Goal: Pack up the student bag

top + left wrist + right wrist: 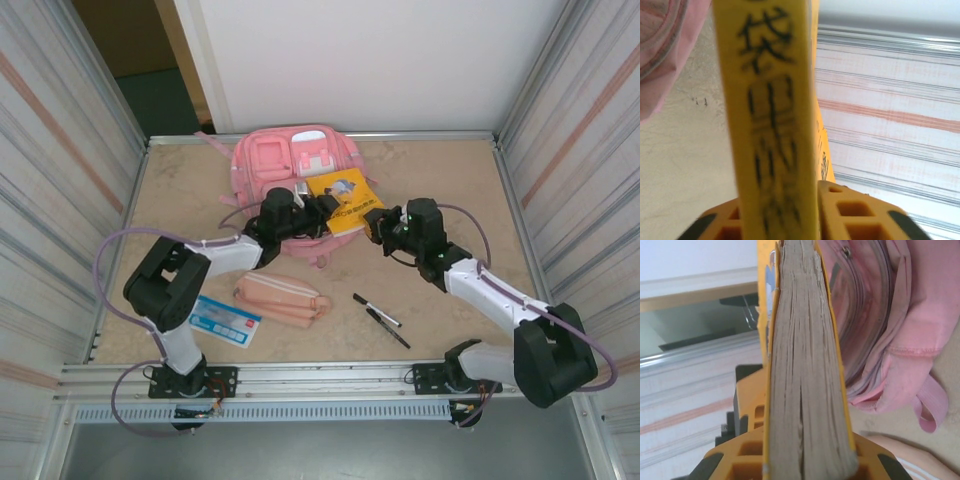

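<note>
Left tool (322,212) opens to let go while right tool (373,221) clamps an edge of the yellow book (345,195) at centre frame, by the student bag (285,160) lying at upper centre. Ribbed walls (60,150) flank the beige tabletop (450,180); lower down lie a blue-white card (225,321), pink pouch (283,297), two black pens (377,310).

Pink cloth student bag (268,160), glossy yellow paper-paged book (346,192)

Pink student bag (268,160) lies flat at far centre, front pockets up, w/ white trim.
</note>
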`<state>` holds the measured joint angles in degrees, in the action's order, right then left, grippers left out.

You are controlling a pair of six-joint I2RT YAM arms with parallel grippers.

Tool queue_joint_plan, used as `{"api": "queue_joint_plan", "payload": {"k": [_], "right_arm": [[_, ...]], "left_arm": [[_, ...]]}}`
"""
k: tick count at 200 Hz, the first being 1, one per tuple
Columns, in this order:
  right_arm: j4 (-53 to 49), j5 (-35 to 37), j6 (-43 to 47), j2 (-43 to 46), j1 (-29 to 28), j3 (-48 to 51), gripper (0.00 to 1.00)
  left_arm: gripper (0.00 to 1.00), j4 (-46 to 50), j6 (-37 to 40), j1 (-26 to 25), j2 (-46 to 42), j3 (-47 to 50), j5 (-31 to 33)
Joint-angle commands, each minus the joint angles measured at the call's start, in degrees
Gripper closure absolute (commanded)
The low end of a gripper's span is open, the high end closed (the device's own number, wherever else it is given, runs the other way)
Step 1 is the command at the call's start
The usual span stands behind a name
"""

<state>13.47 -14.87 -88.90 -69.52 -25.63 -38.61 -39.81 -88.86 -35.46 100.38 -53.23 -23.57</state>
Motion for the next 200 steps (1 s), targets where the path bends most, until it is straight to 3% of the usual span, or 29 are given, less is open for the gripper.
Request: {"api": "queue_joint_plan", "payload": {"k": [1, 18, 34, 53, 71, 86, 103, 135, 200], "right_arm": [[0.94, 4.54, 3.81, 3.6, 1.13, -2.35, 1.0], [-0.14, 3.44, 5.87, 5.25, 2.74, -3.01, 1.0], [-2.12, 1.1, 8.2, 6.89, 5.22, -4.06, 1.0], [-6.66, -2.56, 12.63, 8.78, 8.85, -6.64, 1.0], [-11.96, -3.59, 17.44, 11.29, 11.41, -8.83, 1.0], [-16.84, -3.24, 21.08, 12.39, 13.19, -10.66, 1.0], [-19.9, -4.0, 25.06, 15.63, 15.14, -11.67, 1.0], [-21.91, -5.4, 27.07, 18.04, 17.73, -11.54, 1.0], [-22.9, -7.87, 28.94, 19.86, 19.22, -10.78, 1.0]], "left_arm": [[0.65, -3.18, 0.54, 1.92, -5.55, 1.31, -3.83], [0.57, 2.98, 5.57, 4.88, -7.57, 1.75, -6.44], [0.52, 14.45, 16.8, 8.09, -9.99, -0.48, -9.55], [0.5, 34.66, 41.04, 10.41, -11.69, -7.95, -10.29], [0.5, 54.11, 66.84, 9.06, -10.21, -16.89, -3.69], [0.47, 66.45, 82.48, 7.33, -7.23, -23.4, 3.08], [0.45, 71.05, 91.09, 6.9, -4.15, -26.28, 7.43], [0.44, 67.24, 103.01, 6.74, 1.55, -27.28, 12.99], [0.46, 67.4, 111.07, 6.12, 12.67, -33.29, 17.63]]}}
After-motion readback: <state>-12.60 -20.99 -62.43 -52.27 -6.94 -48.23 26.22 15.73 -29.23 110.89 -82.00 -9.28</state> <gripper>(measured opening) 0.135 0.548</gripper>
